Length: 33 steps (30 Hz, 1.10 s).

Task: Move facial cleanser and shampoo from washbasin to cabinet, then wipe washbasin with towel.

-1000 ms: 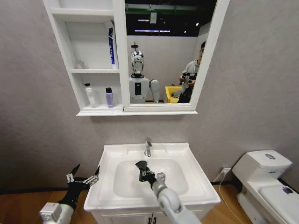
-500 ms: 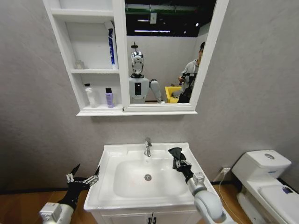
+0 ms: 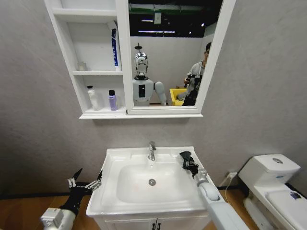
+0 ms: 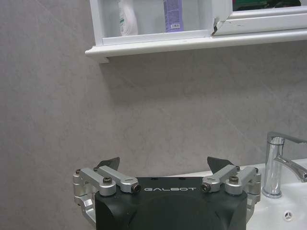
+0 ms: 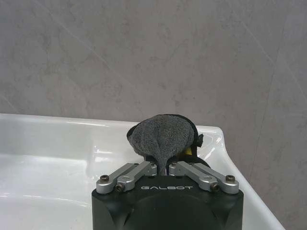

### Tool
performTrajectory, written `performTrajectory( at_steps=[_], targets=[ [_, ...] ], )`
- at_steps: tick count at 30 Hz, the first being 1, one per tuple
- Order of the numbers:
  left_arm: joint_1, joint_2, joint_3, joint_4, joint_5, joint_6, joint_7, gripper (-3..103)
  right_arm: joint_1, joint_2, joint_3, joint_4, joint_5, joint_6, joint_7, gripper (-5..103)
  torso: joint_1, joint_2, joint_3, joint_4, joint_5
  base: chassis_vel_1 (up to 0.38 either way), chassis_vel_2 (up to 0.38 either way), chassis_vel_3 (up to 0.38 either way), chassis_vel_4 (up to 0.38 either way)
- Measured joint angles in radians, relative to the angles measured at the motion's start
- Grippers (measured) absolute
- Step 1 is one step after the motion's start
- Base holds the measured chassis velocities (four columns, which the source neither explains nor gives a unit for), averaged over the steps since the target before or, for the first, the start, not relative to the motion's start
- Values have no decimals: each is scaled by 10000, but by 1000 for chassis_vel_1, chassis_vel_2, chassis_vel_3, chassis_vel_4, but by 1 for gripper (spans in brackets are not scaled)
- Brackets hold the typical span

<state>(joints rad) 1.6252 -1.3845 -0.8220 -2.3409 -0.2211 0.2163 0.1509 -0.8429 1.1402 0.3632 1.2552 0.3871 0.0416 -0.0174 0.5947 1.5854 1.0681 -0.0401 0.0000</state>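
Observation:
My right gripper (image 3: 189, 163) is shut on the dark grey towel (image 5: 164, 136), holding it over the back right rim of the white washbasin (image 3: 115, 201), to the right of the chrome tap (image 3: 151, 151). The towel (image 3: 185, 157) bunches beyond the closed fingers. In the white cabinet (image 3: 64, 57) above, a white bottle (image 3: 92, 97) and a purple bottle (image 3: 112, 100) stand on the lowest shelf, and a blue-and-white tube (image 3: 114, 48) leans in the middle shelf. My left gripper (image 3: 85, 181) hangs open, left of the washbasin and higher than its rim.
A white toilet (image 3: 276, 184) stands at the right. A grey wall (image 3: 249, 105) rises behind the washbasin. The cabinet's mirror (image 3: 168, 52) reflects the robot and a person.
My right gripper has carried the towel from the middle of the bowl to the back right rim of the washbasin. The left arm has stayed still.

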Motion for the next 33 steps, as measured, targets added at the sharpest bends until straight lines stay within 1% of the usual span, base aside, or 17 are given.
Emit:
performTrajectory(
  at_steps=[3,6,8,9,10,12,13,16,19,20,21,22,27,28,30,31,33],
  targets=[
    [-1,0,0,0,0,0,0,100,118,-30,-54,-225,150,67,-170,3,0,1,0,0,0,0,0,0,0],
    [0,0,0,0,0,0,0,100,356,-18,-194,-713,415,214,-533,10,0,1,0,-2,0,0,0,0,0],
    [0,0,0,0,0,0,0,100,589,155,-271,-1147,423,443,-682,21,0,0,0,2,1,0,0,0,0],
    [0,0,0,0,0,0,0,100,589,155,-271,-1147,423,443,-682,21,0,0,0,2,1,0,0,0,0],
    [0,0,0,0,0,0,0,100,651,221,-270,-1243,320,470,-702,27,0,0,0,5,1,0,0,0,0],
    [0,0,-1,0,0,0,0,100,640,221,-260,-1242,286,458,-702,27,0,0,0,5,1,0,0,0,0],
    [0,0,0,0,0,0,0,100,542,150,-246,-1148,286,409,-688,38,0,0,0,4,1,0,0,0,0],
    [-1,0,0,0,0,0,0,100,342,9,-178,-927,292,380,-662,48,0,0,-1,-4,0,0,0,0,0],
    [0,0,0,0,-1,0,0,100,147,-94,-85,-674,279,260,-498,60,-1,0,-2,1,1,0,0,0,0],
    [0,0,0,0,0,0,0,100,70,-146,-55,-589,260,228,-434,60,-1,0,-2,1,1,0,0,0,0],
    [-1,0,0,0,0,0,0,100,-18,-217,-13,-483,231,203,-359,66,-1,0,-2,1,1,0,0,0,0],
    [-1,0,0,0,0,0,0,100,-18,-217,-13,-483,231,203,-359,66,-1,0,-2,1,1,0,0,0,0],
    [0,0,0,0,0,0,0,100,-366,-430,190,140,31,299,13,88,-1,1,-2,-1,0,0,0,0,0],
    [0,0,0,0,0,0,0,100,-366,-430,190,140,31,299,13,88,-1,1,-2,-1,0,0,0,0,0],
    [0,0,0,0,0,0,0,100,-626,-459,320,776,-368,332,401,97,-1,1,-2,1,1,0,0,0,0],
    [0,0,0,0,0,0,0,100,-626,-459,320,776,-368,332,401,97,-1,1,-2,1,1,0,0,0,0],
    [-1,0,0,0,0,0,0,100,-905,-374,560,1367,-1032,273,798,100,-1,1,-2,1,0,0,0,0,0]
  ],
)
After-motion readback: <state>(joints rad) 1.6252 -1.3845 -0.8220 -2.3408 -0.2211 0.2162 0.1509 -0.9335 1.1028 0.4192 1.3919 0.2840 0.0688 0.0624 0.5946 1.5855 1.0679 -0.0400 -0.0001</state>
